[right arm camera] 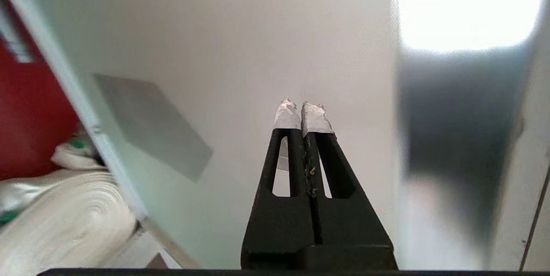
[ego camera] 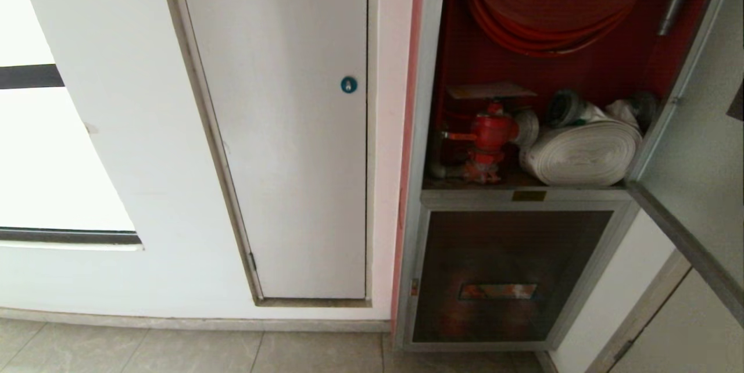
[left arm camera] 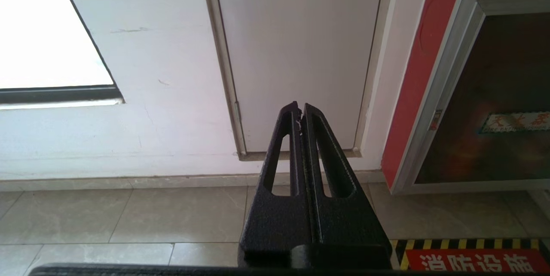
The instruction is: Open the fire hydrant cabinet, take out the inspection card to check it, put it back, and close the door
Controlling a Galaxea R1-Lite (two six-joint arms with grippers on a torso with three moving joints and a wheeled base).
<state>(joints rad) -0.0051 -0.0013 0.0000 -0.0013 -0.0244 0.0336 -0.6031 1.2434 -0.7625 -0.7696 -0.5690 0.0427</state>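
Facing white wall [ego camera: 116, 187] over grey floor tiles [ego camera: 174, 352], fire hydrant cabinet [ego camera: 459, 53] upper right, door [ego camera: 697, 175] swung open, right gripper [right arm camera: 302, 108] pressed together.

Left wrist view: black two-fingered left gripper [left arm camera: 300, 110], slotted tapering fingers [left arm camera: 285, 151] pressed together along their length, jaws closed, nothing between them. Right wrist view: black two-fingered right gripper [right arm camera: 302, 110], fingertips [right arm camera: 287, 117] wrapped in pale grey padding, jaws likewise closed and empty. Neither arm appears in the head view.
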